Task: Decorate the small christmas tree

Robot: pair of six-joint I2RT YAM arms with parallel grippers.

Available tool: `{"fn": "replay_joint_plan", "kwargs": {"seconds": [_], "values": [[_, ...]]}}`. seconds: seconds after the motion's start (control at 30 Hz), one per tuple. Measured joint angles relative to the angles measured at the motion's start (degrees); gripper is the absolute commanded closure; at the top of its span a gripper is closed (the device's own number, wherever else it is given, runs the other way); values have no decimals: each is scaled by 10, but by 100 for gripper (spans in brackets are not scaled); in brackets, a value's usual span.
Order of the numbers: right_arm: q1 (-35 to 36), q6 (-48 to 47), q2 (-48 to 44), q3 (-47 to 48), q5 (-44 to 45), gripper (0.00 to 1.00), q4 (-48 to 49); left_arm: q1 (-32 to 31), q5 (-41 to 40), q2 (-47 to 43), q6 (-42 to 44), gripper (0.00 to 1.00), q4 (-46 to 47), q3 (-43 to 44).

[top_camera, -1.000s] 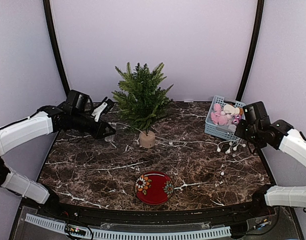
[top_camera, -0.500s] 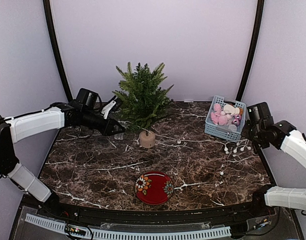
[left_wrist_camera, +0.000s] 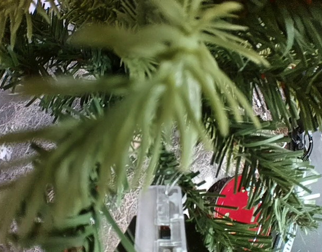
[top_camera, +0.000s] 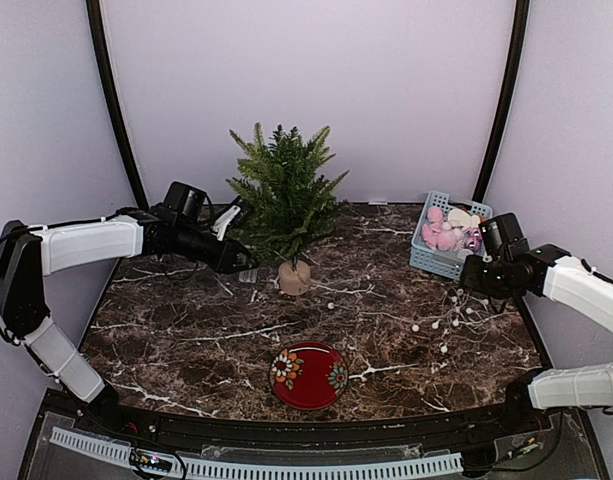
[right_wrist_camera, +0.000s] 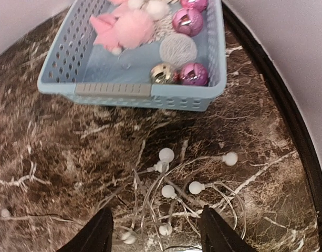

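Note:
The small christmas tree (top_camera: 284, 200) stands on its light-wood stump (top_camera: 294, 277) at the back middle of the marble table. My left gripper (top_camera: 242, 263) is at the tree's lower left branches, shut on a clear plastic box (left_wrist_camera: 161, 215), and green needles (left_wrist_camera: 166, 89) fill its wrist view. A string of white bulb lights (top_camera: 418, 327) trails over the table towards the right. Its bunched end (right_wrist_camera: 168, 190) lies on the marble under my right gripper (right_wrist_camera: 158, 236), which is open and holds nothing.
A blue basket (top_camera: 423, 255) at the back right holds pink, gold and white ornaments (right_wrist_camera: 187, 21). Its near wall (right_wrist_camera: 113, 89) is just beyond the lights. A red flowered plate (top_camera: 308, 375) lies at the front middle. Black frame posts stand at both back corners.
My right gripper has opened and let the bunched lights drop onto the table, and it has moved lower. My left gripper has moved right, into the tree's lower branches, with the clear box.

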Motion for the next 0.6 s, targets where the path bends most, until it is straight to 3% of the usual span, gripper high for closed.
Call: {"fn": "replay_joint_plan", "kwargs": {"seconds": [0.13, 0.3, 0.6], "values": [[5, -41, 0, -5, -68, 22, 8, 0, 9, 3, -4, 96, 8, 0], [50, -93, -4, -5, -136, 23, 40, 0, 16, 9, -9, 97, 17, 0], [141, -141, 181, 31, -144, 40, 59, 0, 17, 9, -13, 97, 21, 0]]}}
